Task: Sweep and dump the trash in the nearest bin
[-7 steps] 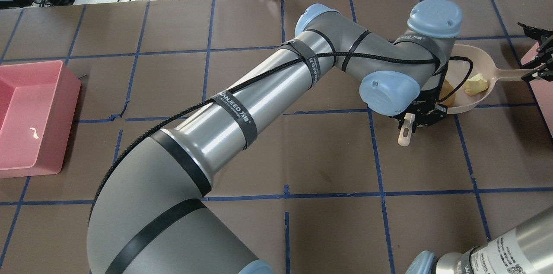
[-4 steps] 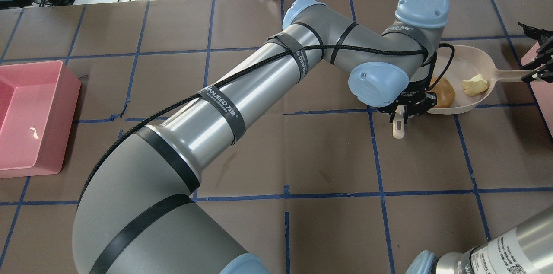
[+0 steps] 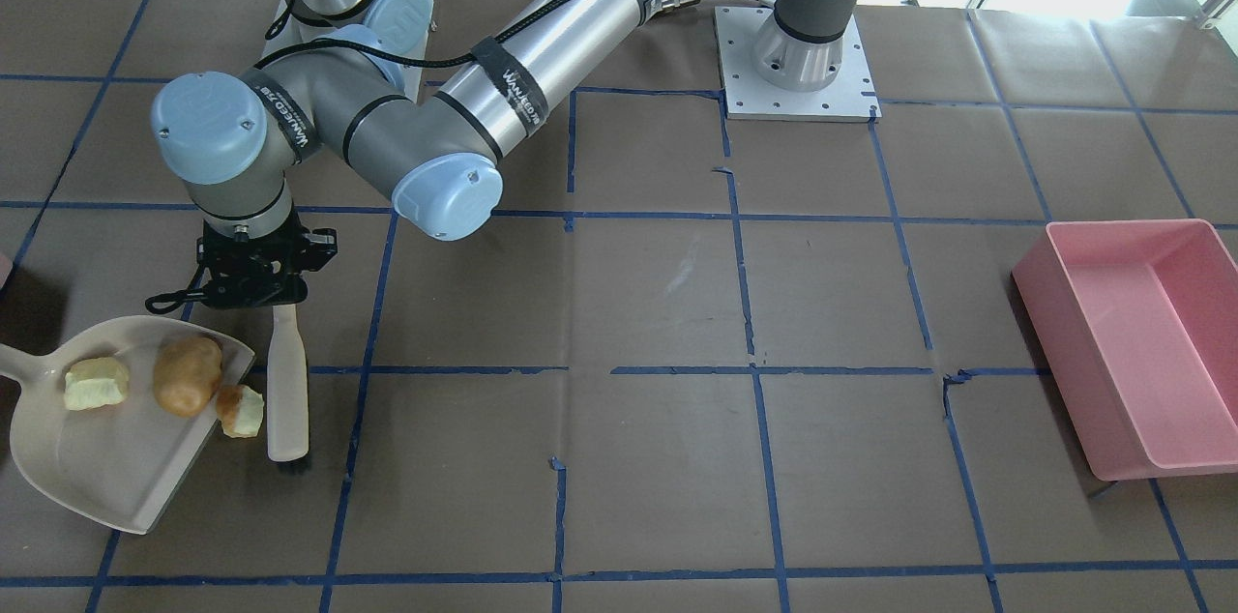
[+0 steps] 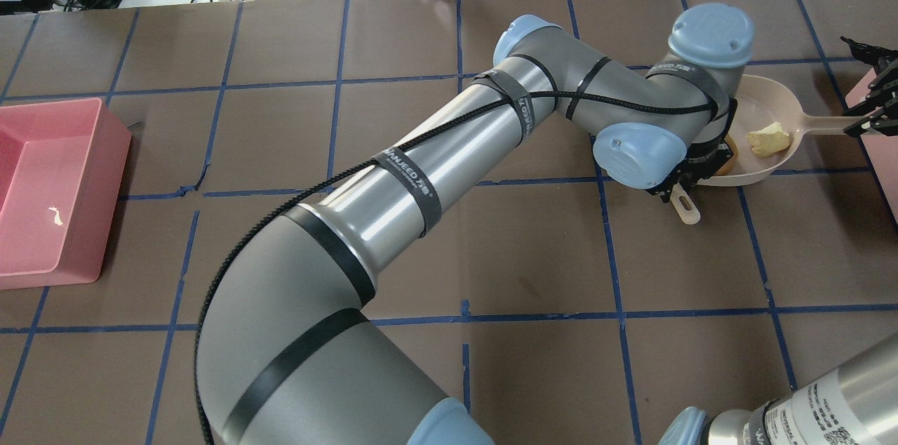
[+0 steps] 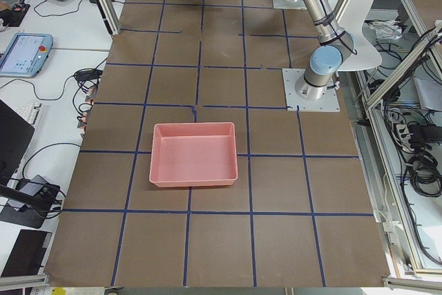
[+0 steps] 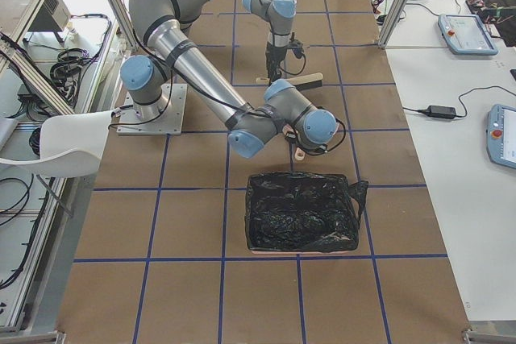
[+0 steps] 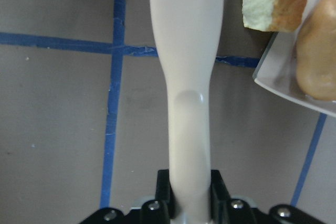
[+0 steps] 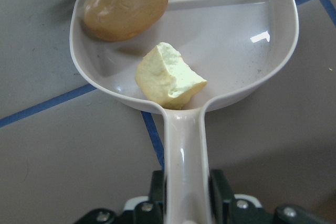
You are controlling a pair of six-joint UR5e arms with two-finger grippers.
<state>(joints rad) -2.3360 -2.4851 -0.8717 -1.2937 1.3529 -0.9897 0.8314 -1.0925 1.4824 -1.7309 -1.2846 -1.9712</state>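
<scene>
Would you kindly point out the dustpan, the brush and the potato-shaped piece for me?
dustpan (image 3: 97, 468), front-facing view, bare floor of its scoop.
brush (image 3: 287, 381), front-facing view, middle of its handle.
potato-shaped piece (image 3: 187, 375), front-facing view, its middle.

Bright even light; soft shadows; glare spot on dustpan (image 8: 231, 40); wrist foregrounds blurred.

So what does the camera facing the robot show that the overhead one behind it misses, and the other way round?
Only the front-facing view shows the brush's head and the small browned chunk at the open edge of the dustpan; overhead, the left arm hides that chunk and all but the brush's handle end. Only the overhead view shows the right gripper on the dustpan's handle. Both show the dustpan, the pale chunk in it, at least part of the potato-shaped piece and the pink bin.
</scene>
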